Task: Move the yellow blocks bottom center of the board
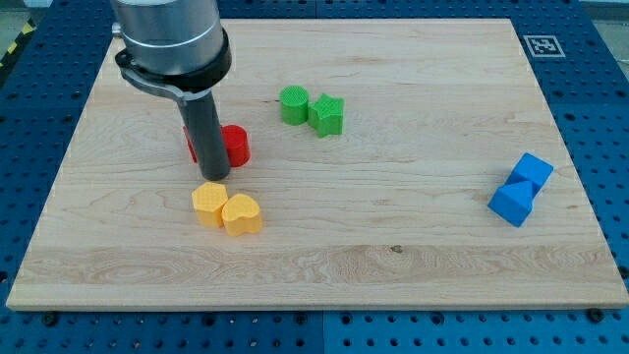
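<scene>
The light wooden bench (413, 256) carries eight plastic blocks. The yellow hexagonal block (208, 204) and the yellow heart-shaped block (242, 213) are set touching, left of centre. My tip (215, 178) is placed just at their 12 o'clock, partly hiding the two red blocks (235, 146) behind it. Two green blocks (312, 108) lie touching at 2 o'clock from the tip. Two blue blocks (521, 189) lie touching, well apart at 3 o'clock.

At the upper left of the frame, the arm (169, 29) ends in a broad grey metallic cylinder with a smooth sheen. A black clamp ring (177, 77) bands its lower edge. Below it hangs a straight dark grey rod (204, 133), matte and round, ending at my tip (213, 177).
</scene>
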Tool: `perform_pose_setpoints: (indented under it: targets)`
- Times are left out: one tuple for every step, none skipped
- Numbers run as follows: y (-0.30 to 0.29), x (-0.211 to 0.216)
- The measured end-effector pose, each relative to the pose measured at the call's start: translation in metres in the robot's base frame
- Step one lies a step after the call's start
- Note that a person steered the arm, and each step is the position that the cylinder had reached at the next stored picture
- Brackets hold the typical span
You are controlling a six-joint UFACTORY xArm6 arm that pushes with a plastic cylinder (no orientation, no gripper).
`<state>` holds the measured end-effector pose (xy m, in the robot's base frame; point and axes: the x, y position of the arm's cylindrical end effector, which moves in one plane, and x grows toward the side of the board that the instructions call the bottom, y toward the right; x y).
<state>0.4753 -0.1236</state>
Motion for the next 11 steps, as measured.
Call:
perform_pose_setpoints:
  targets:
    - [-0.023, 0.006]
    - [-0.023, 0.021]
    - [-0.02, 0.032]
    - [-0.009, 0.036]
    - [0.003, 0.036]
    - [0.004, 0.042]
    - [0.004, 0.061]
    - [0.004, 0.069]
    - [0.009, 0.069]
    - [0.023, 0.07]
    - [0.043, 0.078]
